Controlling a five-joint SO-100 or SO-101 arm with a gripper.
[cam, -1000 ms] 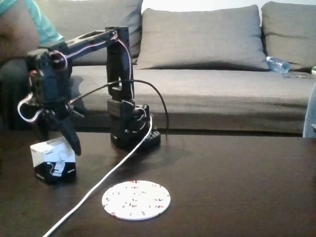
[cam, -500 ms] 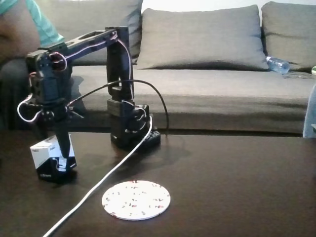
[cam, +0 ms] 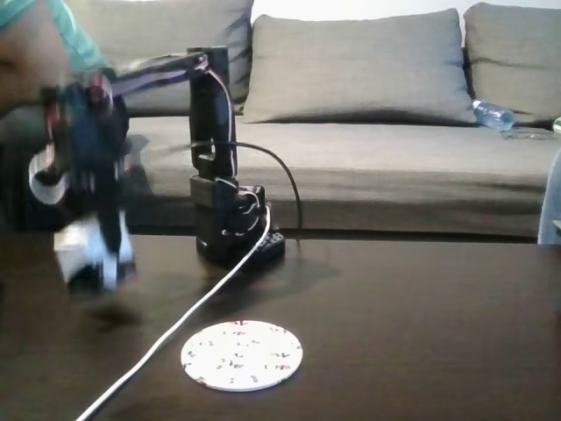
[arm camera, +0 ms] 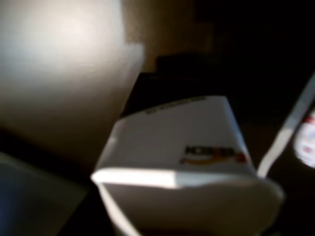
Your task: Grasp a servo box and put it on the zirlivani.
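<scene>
At the far left of the fixed view my hand is smeared by motion blur, and the servo box sits in it, clear of the counter, with a faint shadow on the dark wood beneath. I read the fingers as clamped on the box, though the blur hides exactly where they touch it. The box is near the counter's left edge, and its lower black part melts into the dark counter. Behind it a person's sleeve is cut off by the top left corner.

Moving right, the arm's base stands at the back of the counter with a white cable running forward and left, passing just beside the zirlivani. That disc lies flat near the front edge, well apart from the box, with nothing on it. Right of it the wood is open all the way to the frame edge. A sofa lines the back, a plastic bottle on its seat at right.

In the wrist view the servo box is close and blurred; its label is unreadable. The white cable and a sliver of the zirlivani show at the right edge.
</scene>
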